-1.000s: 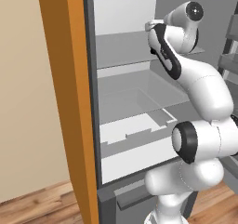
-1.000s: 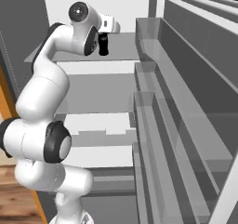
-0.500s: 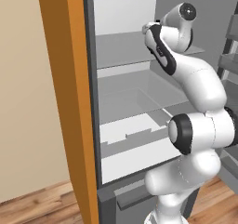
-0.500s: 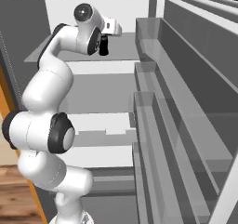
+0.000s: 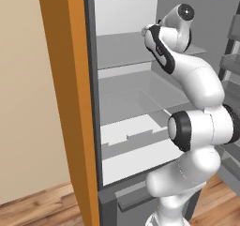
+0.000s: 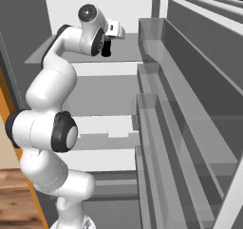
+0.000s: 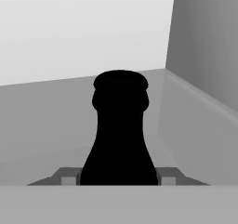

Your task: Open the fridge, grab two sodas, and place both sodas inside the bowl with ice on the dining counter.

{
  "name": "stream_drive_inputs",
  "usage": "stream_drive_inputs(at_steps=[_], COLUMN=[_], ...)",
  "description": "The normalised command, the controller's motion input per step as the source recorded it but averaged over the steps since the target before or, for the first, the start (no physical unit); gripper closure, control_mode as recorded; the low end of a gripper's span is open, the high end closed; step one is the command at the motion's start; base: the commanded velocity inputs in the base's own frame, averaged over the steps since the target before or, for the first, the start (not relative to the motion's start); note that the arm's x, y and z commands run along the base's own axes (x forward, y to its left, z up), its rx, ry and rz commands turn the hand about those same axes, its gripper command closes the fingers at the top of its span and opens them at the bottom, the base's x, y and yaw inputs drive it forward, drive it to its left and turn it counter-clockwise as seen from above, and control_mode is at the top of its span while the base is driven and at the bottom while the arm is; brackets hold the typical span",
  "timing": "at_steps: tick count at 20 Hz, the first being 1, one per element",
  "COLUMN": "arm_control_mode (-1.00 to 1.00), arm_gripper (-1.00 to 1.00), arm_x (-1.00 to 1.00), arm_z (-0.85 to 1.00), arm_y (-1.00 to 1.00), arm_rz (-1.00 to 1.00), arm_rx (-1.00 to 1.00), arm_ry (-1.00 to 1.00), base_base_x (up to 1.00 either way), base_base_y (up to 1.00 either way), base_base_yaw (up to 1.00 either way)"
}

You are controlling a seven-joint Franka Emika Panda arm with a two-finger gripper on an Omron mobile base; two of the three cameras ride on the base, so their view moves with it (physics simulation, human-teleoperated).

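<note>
The fridge point(image 5: 65, 103) stands open, its orange side casing on the left and pale grey shelves inside. My arm reaches onto the upper shelf point(image 6: 57, 52). There my gripper point(image 6: 108, 42) is shut on the slim black soda bottle point(image 6: 106, 51). In the hand view the black bottle point(image 7: 120, 135) stands upright, close and centred. A grey fingertip point(image 7: 69, 179) presses against each side of its body. The shelf's back wall and right corner lie behind it. The red can, the bowl with ice and the dining counter are out of view.
The open door's grey shelf bins point(image 6: 190, 104) run along the right, close beside the arm. Lower fridge shelves and a drawer point(image 5: 136, 140) lie below the arm. A beige wall point(image 5: 23, 103) and wooden floor point(image 5: 47, 206) sit left of the fridge.
The jaws have closed onto the black bottle, where earlier they stood wide around it. The arm's upper part has shifted slightly; the bottle stays on the shelf.
</note>
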Motion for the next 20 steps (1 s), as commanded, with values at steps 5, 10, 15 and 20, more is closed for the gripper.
stream_drive_inputs(at_steps=[5,10,15,20], arm_control_mode=[-1.00,-1.00,-1.00,-1.00], arm_gripper=[1.00,1.00,1.00,1.00], arm_x=[0.00,-0.25,-0.55,-0.90], arm_z=[-0.06,-0.01,0.00,0.00], arm_y=[0.00,-0.05,-0.16,-0.16], arm_rz=[0.00,0.00,0.00,0.00], arm_rx=[0.00,0.00,0.00,0.00], arm_ry=[0.00,-0.05,-0.04,-0.03], base_base_x=[0.00,0.00,0.00,0.00], base_base_y=[0.00,0.00,0.00,0.00], base_base_yaw=[0.00,0.00,0.00,0.00])
